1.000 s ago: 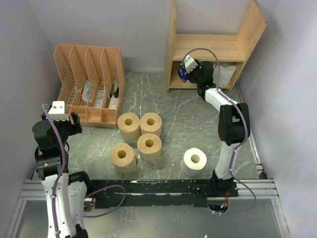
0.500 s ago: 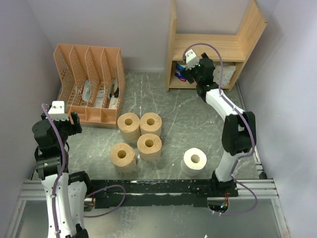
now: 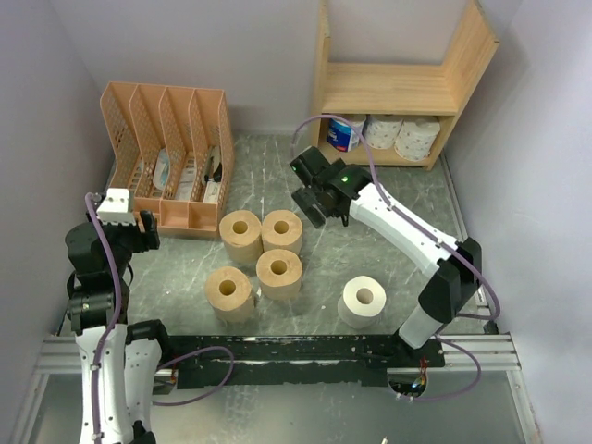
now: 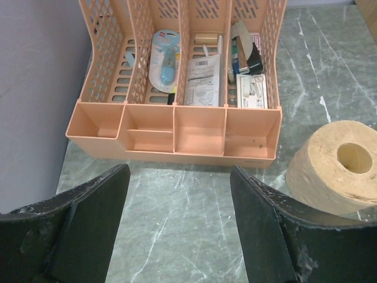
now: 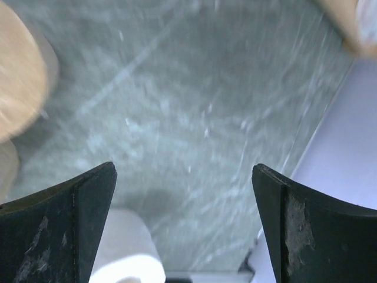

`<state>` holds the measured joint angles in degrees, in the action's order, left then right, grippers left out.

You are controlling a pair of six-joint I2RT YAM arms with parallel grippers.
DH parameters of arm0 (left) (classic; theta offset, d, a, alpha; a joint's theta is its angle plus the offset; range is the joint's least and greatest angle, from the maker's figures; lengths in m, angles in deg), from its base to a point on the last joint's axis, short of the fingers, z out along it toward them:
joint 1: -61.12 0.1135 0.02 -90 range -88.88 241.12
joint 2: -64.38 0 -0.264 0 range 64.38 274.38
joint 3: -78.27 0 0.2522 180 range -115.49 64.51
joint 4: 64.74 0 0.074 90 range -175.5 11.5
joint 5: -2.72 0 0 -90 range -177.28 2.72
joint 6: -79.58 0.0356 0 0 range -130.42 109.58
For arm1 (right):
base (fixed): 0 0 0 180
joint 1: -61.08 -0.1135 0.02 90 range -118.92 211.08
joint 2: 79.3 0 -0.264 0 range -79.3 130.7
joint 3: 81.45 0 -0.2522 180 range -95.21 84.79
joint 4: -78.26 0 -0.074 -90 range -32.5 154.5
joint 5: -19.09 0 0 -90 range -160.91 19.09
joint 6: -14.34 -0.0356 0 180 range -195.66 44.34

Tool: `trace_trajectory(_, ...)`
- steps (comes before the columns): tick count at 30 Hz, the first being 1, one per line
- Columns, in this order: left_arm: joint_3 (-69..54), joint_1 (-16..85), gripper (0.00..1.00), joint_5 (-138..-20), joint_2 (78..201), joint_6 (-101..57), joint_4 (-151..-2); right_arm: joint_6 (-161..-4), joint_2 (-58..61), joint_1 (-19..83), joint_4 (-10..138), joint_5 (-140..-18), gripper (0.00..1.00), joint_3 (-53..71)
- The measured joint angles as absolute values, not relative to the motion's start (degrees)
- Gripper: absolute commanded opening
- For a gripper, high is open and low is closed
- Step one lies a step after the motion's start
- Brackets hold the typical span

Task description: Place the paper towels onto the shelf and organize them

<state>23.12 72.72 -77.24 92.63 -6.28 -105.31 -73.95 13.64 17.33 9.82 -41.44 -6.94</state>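
The wooden shelf (image 3: 388,88) stands at the back right. Its lower tier holds three white paper towels: one with blue marking (image 3: 345,132), a second (image 3: 381,130) and a third (image 3: 416,137). Four tan rolls (image 3: 278,272) stand grouped mid-table, and one white roll (image 3: 363,301) stands near the front. My right gripper (image 3: 313,205) is open and empty above the floor beside the tan group; its wrist view (image 5: 184,171) shows the white roll (image 5: 126,259) below and a blurred tan roll (image 5: 17,100). My left gripper (image 3: 143,229) is open and empty at the left (image 4: 179,171), with a tan roll (image 4: 339,168) to its right.
An orange-pink file organizer (image 3: 171,153) with stationery stands at the back left; it also shows in the left wrist view (image 4: 177,127). Walls close in the left, back and right sides. A black rail (image 3: 305,351) runs along the near edge.
My right gripper has drawn back out of the shelf's lower tier, leaving the blue-marked roll there, and swung left and forward to beside the tan rolls. The left arm has barely moved.
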Motion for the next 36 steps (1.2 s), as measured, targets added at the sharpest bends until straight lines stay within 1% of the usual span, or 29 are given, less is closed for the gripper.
trace_trajectory(4,23.1,72.0,0.81,-76.8,92.4,-6.3,-105.3,-81.6,13.4,18.4,-1.6,-41.0,1.0,-5.4)
trace_trajectory(10,23.1,71.8,0.87,-75.3,91.9,-6.3,-105.4,-92.9,10.8,18.1,-9.6,-35.7,1.0,-7.2)
trace_trajectory(12,22.1,71.6,0.89,-72.5,94.0,-5.8,-106.8,-96.6,10.8,18.4,-10.8,-36.7,0.92,-6.4)
trace_trajectory(13,20.8,71.4,0.9,-70.4,96.1,-5.2,-107.8,-98.4,10.8,18.5,-11.3,-37.3,0.85,-5.7)
trace_trajectory(14,18.8,71.0,0.91,-67.3,99.2,-4.3,-109.6,-100.0,10.8,18.5,-11.4,-37.8,0.8,-4.9)
trace_trajectory(15,16.4,70.6,0.9,-64.2,102.6,-2.8,-111.5,-101.1,10.7,18.5,-11.5,-38.1,0.79,-4.2)
trace_trajectory(16,13.2,70.2,0.91,-60.3,106.6,-0.9,-114.1,-102.4,10.1,18.5,-11.0,-38.2,0.82,-3.3)
trace_trajectory(17,9.6,69.8,0.91,-56.3,110.4,1.2,-116.6,-103.6,9.1,18.5,-10.2,-38.2,0.94,-2.7)
trace_trajectory(18,6.2,69.4,0.93,-53.1,114.1,3.3,-118.8,-104.7,7.1,18.4,-9.1,-37.9,0.99,-2.3)
trace_trajectory(21,-1.0,65.9,0.99,-47.8,121.3,8.3,-122.1,-106.0,-1.5,18.4,-3.6,-36.3,1.0,-2.1)
trace_trajectory(23,-3.6,59.4,0.99,-47.6,122.7,10.2,-122.4,-106.5,-10.3,18.5,3.8,-33.9,1.0,-0.2)
trace_trajectory(26,-9.0,46.7,0.97,-49.1,124.5,12.1,-123.1,-105.4,-24.1,18.7,15.0,-30.7,1.0,6.9)
trace_trajectory(28,-15.4,35.8,0.96,-52.8,128.6,13.2,-123.3,-104.0,-30.2,18.8,19.2,-28.0,1.0,9.6)
trace_trajectory(30,-19.8,24.9,0.96,-56.9,133.9,14.7,-122.8,-103.1,-30.8,18.9,20.9,-25.0,1.0,8.6)
trace_trajectory(31,-20.9,20.9,0.96,-58.5,135.8,15.4,-122.6,-102.8,-29.3,18.9,20.2,-23.5,1.0,6.8)
trace_trajectory(33,-21.5,11.9,0.96,-63.4,141.5,17.4,-121.9,-102.8,-24.2,18.9,17.7,-20.8,1.0,1.2)
trace_trajectory(36,-20.2,1.4,0.96,-69.6,148.4,20.6,-121.3,-103.8,-17.8,18.9,14.0,-18.6,1.0,-5.2)
